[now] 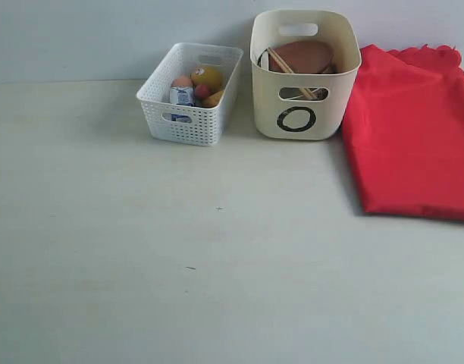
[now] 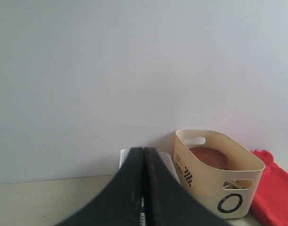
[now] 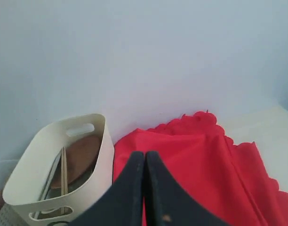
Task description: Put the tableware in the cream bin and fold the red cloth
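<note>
Cream plastic, smooth and tall, the cream bin [image 1: 305, 114] stands at the back of the pale table [image 1: 179, 265] in the exterior view. A round wooden plate [image 1: 302, 54] leans inside it, with chopsticks [image 1: 286, 67] slanting across the plate's face. The red cloth [image 1: 414, 129] lies flat just beside the bin on the right, its far edge scalloped and its near edge straight. On the bin's other side, a little apart, sits a white lattice basket [image 1: 188, 114] holding a milk carton [image 1: 182, 96], a lemon [image 1: 208, 77] and an egg [image 1: 182, 81]. No arm shows in this view. In the left wrist view, the left gripper [image 2: 143, 153] has its two dark fingers pressed flat together with nothing between them. The cream bin [image 2: 214, 183] stands beyond and to one side of the tips, well apart from them, with the wooden plate [image 2: 208, 157] inside it. The red cloth [image 2: 273, 193] shows past the bin, and a corner of the basket [image 2: 168, 165] peeks out behind the fingers. In the right wrist view, the right gripper [image 3: 144, 155] is likewise clenched on nothing. The red cloth [image 3: 196, 150] spreads directly beyond its tips and the fingers do not touch it. The cream bin [image 3: 92, 188] stands off to one side against the plain wall [image 3: 144, 56], with the chopsticks [image 3: 64, 174] and the plate [image 3: 83, 153] visible inside.
</note>
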